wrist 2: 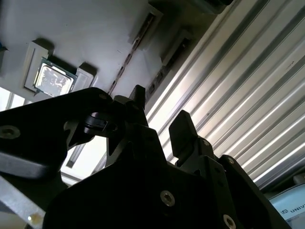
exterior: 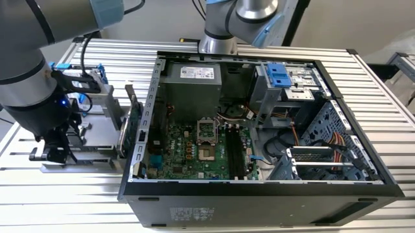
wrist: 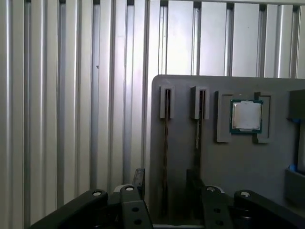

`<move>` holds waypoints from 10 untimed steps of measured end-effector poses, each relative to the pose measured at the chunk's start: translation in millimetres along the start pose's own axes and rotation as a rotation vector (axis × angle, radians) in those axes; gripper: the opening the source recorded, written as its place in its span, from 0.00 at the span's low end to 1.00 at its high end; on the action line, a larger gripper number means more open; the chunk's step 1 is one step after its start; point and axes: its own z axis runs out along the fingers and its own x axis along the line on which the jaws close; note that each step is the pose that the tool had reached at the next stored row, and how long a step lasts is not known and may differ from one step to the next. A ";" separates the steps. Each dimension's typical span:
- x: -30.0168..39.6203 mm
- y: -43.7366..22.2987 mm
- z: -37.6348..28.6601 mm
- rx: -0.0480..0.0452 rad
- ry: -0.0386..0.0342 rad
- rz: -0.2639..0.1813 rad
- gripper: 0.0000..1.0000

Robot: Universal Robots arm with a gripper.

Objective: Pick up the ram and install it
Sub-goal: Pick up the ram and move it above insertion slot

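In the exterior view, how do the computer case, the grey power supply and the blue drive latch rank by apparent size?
1. Computer case, largest
2. Grey power supply
3. Blue drive latch, smallest

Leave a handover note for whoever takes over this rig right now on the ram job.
Gripper: jaws open, empty, lined up either side of the thin dark ram stick, which stands on edge in the grey slotted tray, on the exterior view's left of the open black computer case.
Done: nothing lifted yet.
Left: grasp the ram and seat it in the black motherboard slots, which look empty.
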 end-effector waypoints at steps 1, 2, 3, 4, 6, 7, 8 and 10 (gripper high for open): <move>0.2 0.2 1.8 0.0001 0.0002 0.002 1.00; 0.2 0.5 3.3 0.0000 0.0007 0.003 1.00; 0.2 0.8 5.2 0.0002 0.0011 0.006 1.00; 0.2 1.0 7.0 0.0002 0.0018 0.009 1.00; 0.3 1.2 10.8 0.0006 0.0026 0.012 1.00; 0.3 1.3 12.6 0.0007 0.0028 0.012 1.00; 0.3 1.4 14.2 0.0009 0.0028 0.012 1.00; 0.4 1.5 17.7 0.0013 0.0029 0.012 1.00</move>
